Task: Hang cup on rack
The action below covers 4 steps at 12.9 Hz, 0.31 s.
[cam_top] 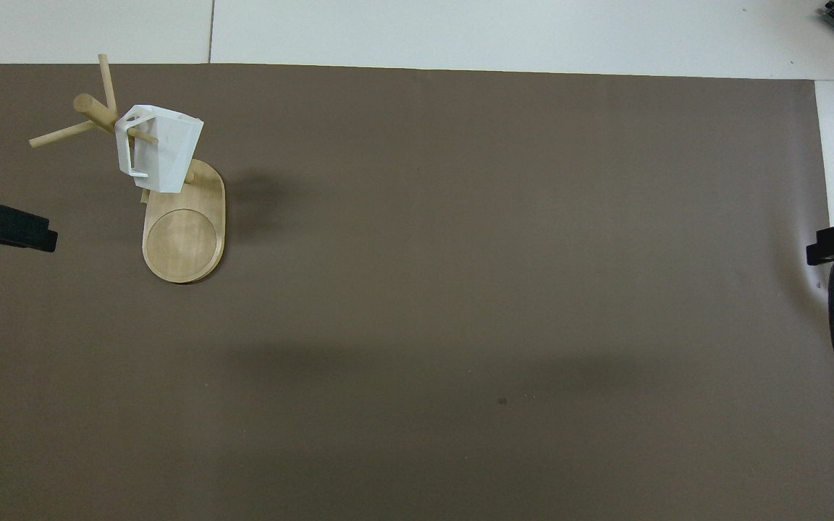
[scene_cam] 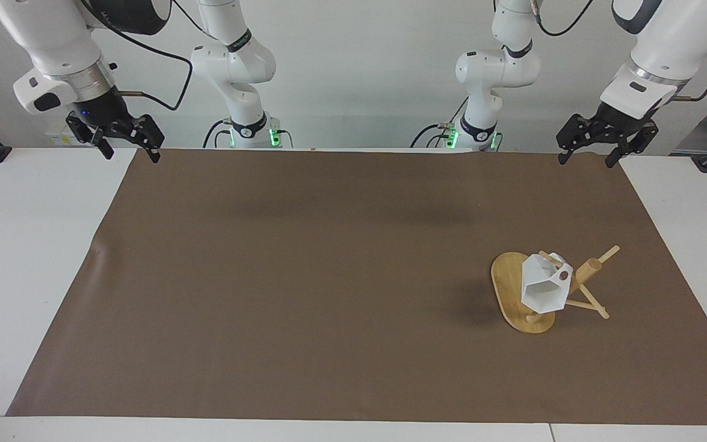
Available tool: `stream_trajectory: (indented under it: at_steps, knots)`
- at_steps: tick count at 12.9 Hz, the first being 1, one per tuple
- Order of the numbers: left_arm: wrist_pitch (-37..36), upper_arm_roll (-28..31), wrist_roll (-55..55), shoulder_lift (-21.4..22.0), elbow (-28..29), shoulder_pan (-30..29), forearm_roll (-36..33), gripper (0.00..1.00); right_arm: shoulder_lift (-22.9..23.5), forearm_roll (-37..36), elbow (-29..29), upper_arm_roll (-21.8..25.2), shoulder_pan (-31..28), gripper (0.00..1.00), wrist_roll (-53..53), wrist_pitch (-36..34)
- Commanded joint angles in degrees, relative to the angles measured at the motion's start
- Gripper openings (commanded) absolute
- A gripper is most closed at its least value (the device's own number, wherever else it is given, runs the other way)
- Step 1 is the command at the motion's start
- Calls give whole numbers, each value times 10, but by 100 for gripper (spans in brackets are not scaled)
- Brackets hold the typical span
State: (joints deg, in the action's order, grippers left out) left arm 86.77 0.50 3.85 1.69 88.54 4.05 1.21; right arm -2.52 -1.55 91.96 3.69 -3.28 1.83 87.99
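Cup: the white faceted cup [scene_cam: 544, 286] hangs by its handle on a peg of the rack [scene_cam: 516, 288]
Rack: stands on the brown mat [scene_cam: 304, 276] toward the left arm's end of the table
Left gripper [scene_cam: 589, 158]: raised over the middle of the mat's left edge, fingers apart, empty
Right gripper [scene_cam: 131, 153]: raised over the middle of the mat's right edge, fingers apart, empty

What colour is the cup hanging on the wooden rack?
The cup is plain white, hung on the light wooden rack. It shows best in the overhead view.
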Motion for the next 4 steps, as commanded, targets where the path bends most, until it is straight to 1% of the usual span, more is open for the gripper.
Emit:
stream_trajectory:
  at_steps: [1, 4]
  knots:
    - [-5, -4, -6, 7, 1, -4, -16, 100, -5, 2, 7, 2, 1, 100, 11, 0]
    - [-3, -4, -6, 8, 1, -5, -16, 100, -5, 2, 7, 2, 1, 100, 10, 0]
